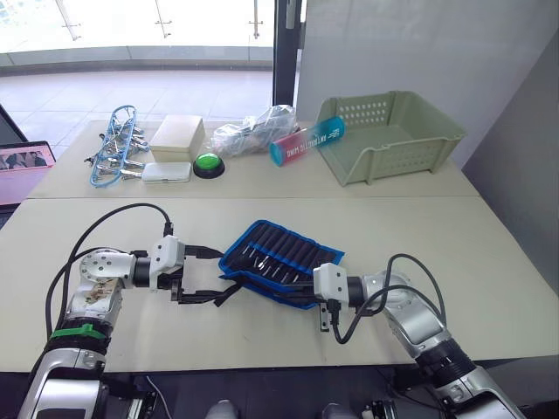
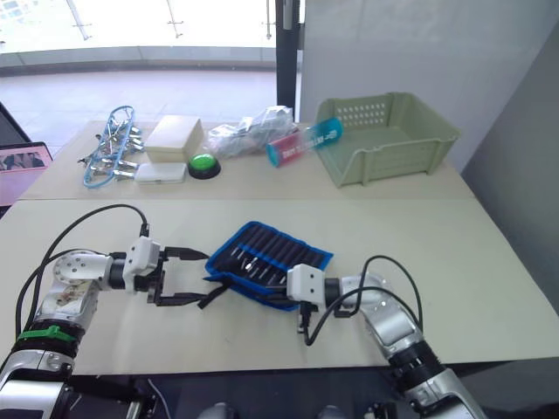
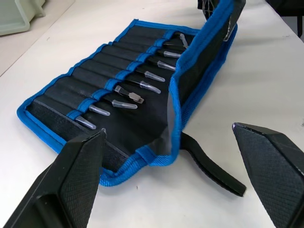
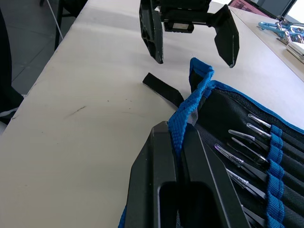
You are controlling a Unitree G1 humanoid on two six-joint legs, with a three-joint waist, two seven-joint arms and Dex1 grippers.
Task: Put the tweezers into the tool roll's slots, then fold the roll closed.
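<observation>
The pale worktop (image 1: 262, 349) has a seam across its middle. At its centre lies the tool roll (image 1: 279, 260), its black strap (image 3: 209, 166) trailing on the surface. Toward 12 o'clock sit a green button (image 1: 208, 163) and a clear bag (image 1: 249, 133); at 1 o'clock a green basket (image 1: 393, 135); at 11 o'clock a cream box (image 1: 177, 135), a white case (image 1: 166, 172) and silver tools in a blue ring (image 1: 113, 148).

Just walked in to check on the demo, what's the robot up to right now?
It is closing a tool roll on the near table. The tweezers already sit in the slots. The right pincer is shut on the roll's blue-edged near flap and has it lifted partway over the tools. The left pincer is open beside the roll's end, around the loose black strap, gripping nothing.
</observation>
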